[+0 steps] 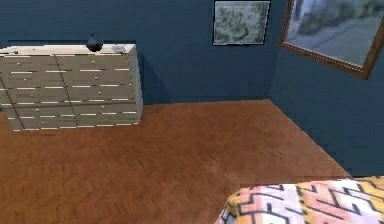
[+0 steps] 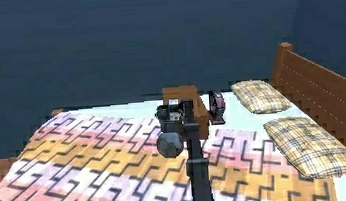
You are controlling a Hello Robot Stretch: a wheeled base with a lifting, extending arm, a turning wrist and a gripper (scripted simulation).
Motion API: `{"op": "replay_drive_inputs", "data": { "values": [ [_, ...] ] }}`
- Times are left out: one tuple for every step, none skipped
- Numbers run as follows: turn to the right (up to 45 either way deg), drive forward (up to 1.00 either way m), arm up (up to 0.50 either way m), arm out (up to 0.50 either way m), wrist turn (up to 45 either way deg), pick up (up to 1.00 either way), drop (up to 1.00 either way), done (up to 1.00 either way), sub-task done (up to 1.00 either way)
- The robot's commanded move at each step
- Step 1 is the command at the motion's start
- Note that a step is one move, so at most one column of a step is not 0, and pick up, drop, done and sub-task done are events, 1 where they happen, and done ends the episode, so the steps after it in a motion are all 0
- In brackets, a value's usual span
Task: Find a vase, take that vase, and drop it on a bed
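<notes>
Arm side view: a dark arm bar (image 2: 198, 177) rises from the bottom edge, cut off there, and reaches out over a bed (image 2: 84, 159) with a zigzag cover in pink, yellow and white. At the bar's far end the gripper (image 2: 170, 119) reads as one dark clump against the bedding. Its fingers cannot be separated from its body, so I cannot tell whether they grasp anything or hang released. A rounded grey blob (image 2: 169, 144) sits at the clump's lower edge, over the cover. It is too small to name as the vase with any certainty, and I cannot tell whether it hangs from the gripper or lies on the bed. Just behind the gripper is a brown boxy shape (image 2: 181, 92); its lower part is hidden, and I cannot tell whether it is on the bed or beyond it. To its right is a small dark and pinkish thing (image 2: 218, 106), unreadable. Two plaid pillows (image 2: 259, 95) lie near a wooden headboard (image 2: 320, 84), which is cut by the right edge. Forward view: a white dresser (image 1: 75, 90), cut at the left edge, carries a dark round thing (image 1: 93, 43) and a flat grey thing (image 1: 118, 47). A framed picture (image 1: 241, 22) and a large frame (image 1: 335, 35) are both cropped at the top. A quilt corner (image 1: 310, 205) pokes in at bottom right.
</notes>
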Motion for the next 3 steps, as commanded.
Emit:
{"op": "replay_drive_inputs", "data": {
  "values": [
    [0.0,0.00,0.10,0.00,0.0,0.00,0.00,0.00,0.00],
    [0.0,0.00,0.00,-0.08,0.0,0.00,0.00,0.00,0.00],
    [0.0,0.00,0.00,0.00,0.0,0.00,0.00,1.00,0.00]
  ]
}}
